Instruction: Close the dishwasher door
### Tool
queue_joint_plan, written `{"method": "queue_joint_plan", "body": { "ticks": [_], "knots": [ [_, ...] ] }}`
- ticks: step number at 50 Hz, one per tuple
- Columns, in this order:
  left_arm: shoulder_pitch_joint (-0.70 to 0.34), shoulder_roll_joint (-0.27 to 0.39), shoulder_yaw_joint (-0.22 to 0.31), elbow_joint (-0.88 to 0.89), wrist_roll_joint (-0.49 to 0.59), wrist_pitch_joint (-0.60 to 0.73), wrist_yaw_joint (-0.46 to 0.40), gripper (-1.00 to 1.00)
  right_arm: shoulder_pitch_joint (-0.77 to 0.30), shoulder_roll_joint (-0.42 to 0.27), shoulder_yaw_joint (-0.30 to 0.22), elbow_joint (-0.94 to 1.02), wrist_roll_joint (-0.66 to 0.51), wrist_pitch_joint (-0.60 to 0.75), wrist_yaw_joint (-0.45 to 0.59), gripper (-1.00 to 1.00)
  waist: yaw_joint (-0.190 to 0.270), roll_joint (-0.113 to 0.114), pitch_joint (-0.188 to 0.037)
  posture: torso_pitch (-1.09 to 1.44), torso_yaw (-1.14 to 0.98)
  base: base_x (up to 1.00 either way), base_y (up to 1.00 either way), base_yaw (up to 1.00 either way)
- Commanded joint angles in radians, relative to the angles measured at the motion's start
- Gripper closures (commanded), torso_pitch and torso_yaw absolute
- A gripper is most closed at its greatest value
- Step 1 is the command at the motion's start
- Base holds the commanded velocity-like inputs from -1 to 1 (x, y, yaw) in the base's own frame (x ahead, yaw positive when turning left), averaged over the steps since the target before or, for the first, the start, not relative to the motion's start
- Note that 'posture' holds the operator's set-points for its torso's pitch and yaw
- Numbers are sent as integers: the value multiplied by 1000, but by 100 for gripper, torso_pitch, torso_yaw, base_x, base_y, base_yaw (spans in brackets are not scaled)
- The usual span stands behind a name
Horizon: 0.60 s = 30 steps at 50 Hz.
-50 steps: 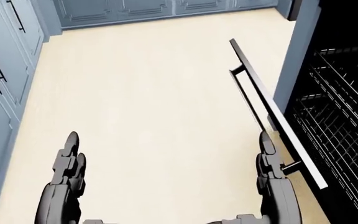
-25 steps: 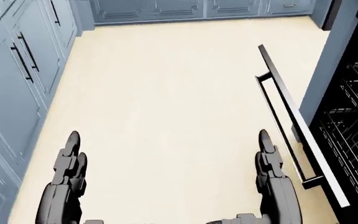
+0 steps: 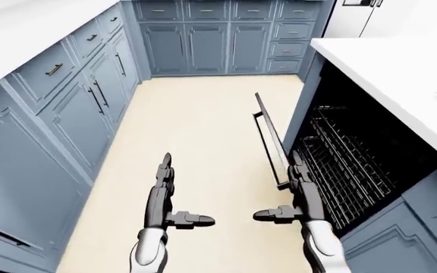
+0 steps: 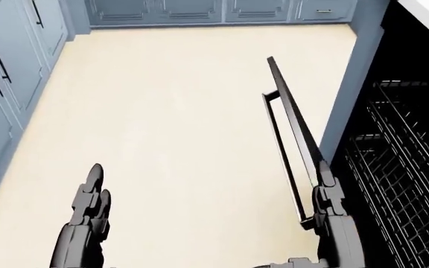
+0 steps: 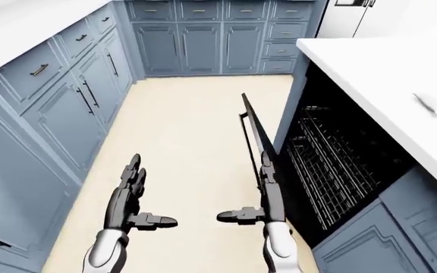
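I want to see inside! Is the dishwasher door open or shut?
Open, but only partway. The dishwasher door stands tilted away from the dishwasher, and the black racks show in the gap behind it.

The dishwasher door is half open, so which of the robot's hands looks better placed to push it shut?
Probably the right hand: it sits right by the dishwasher door, fingers open near its handle. The left hand hangs open over bare floor, well away from it.
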Motion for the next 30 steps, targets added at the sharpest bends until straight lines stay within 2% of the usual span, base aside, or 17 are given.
{"method": "queue_joint_plan", "body": {
  "ticks": [1,7,14,16,17,18,19,20,22,23,26,29,30],
  "knots": [
    [-19,9,22,-59,-2,-32,6,-100,-21,6,20,-53,2,-28,3,-100,6,12,-15,0,0,0,-38,0],
    [-17,9,21,-61,-2,-33,5,-100,-20,6,18,-51,2,-32,3,-100,10,36,-6,0,0,0,-29,0],
    [-12,8,18,-72,-2,-27,3,-100,-22,6,17,-54,4,-28,4,-100,13,66,-10,0,0,0,-28,0],
    [-14,8,19,-68,-2,-29,4,-100,-23,6,17,-51,5,-30,3,-100,13,84,-8,0,0,0,-30,0],
    [-13,7,18,-68,-2,-28,4,-100,-23,6,17,-50,5,-31,4,-100,13,102,-7,0,0,0,-40,0],
    [-12,7,18,-70,-2,-28,4,-100,-23,6,17,-49,5,-32,4,-100,15,136,-16,0,0,0,-41,0],
    [-12,7,17,-69,-1,-29,4,-100,-24,6,17,-45,5,-34,4,-100,28,96,-3,0,0,0,-40,0],
    [-12,7,16,-67,0,-30,5,-100,-25,6,17,-45,6,-33,4,-100,19,116,-8,0,0,0,-40,0],
    [-10,6,15,-71,0,-29,5,-100,-24,6,16,-45,6,-34,4,-100,23,118,-19,0,0,0,-40,0],
    [-11,7,16,-67,0,-30,6,-100,-23,6,17,-44,5,-36,4,-100,22,117,-21,0,0,0,-38,0],
    [-11,7,16,-68,1,-30,5,-100,-22,5,17,-43,3,-37,3,-100,24,92,-11,0,0,0,-40,0],
    [-10,7,15,-67,1,-33,6,-100,-19,5,17,-48,3,-36,3,-100,24,48,-10,0,0,0,-40,0],
    [-10,7,16,-68,0,-32,6,-100,-18,5,17,-48,3,-36,3,-100,23,22,-14,0,0,0,-40,0]
  ]
}}
